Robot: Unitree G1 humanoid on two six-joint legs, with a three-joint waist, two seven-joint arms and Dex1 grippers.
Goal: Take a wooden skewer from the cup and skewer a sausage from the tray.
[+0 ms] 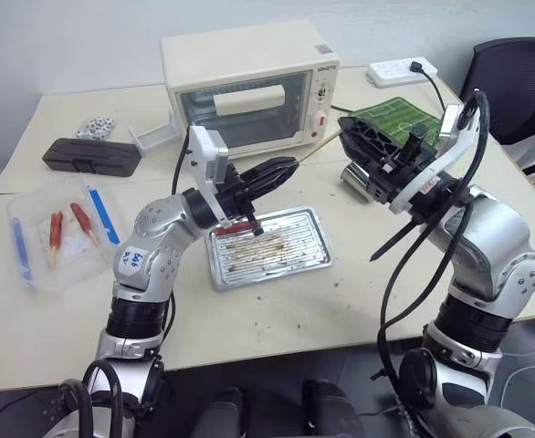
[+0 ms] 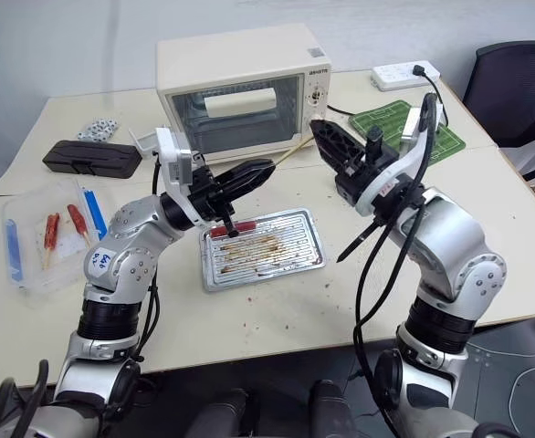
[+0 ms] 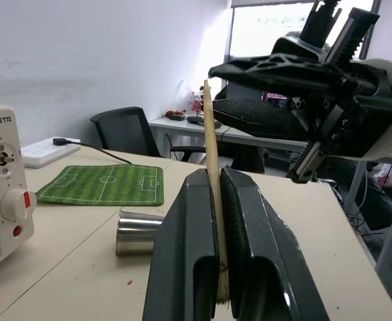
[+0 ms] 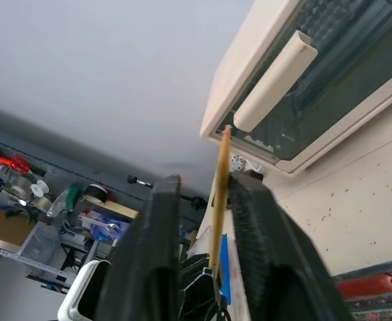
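Both arms are raised over the table, forearms angled inward. The left gripper [image 2: 266, 168] points forward and right, fingers clamped together. The right gripper [image 2: 319, 130] points toward it, fingers apparently parted a little, tips nearly meeting the left's.

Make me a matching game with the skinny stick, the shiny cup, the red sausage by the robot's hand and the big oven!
Things:
1. thin pale wooden skewer
2. small shiny steel cup
3. slim red sausage
4. cream boxy toaster oven

Places or states:
A. lying on its side on the table
B. standing behind the tray
C. pinched in the shut left gripper
D. lying on the flat silver metal tray

Pairs: 1-C, 2-A, 3-D, 4-B
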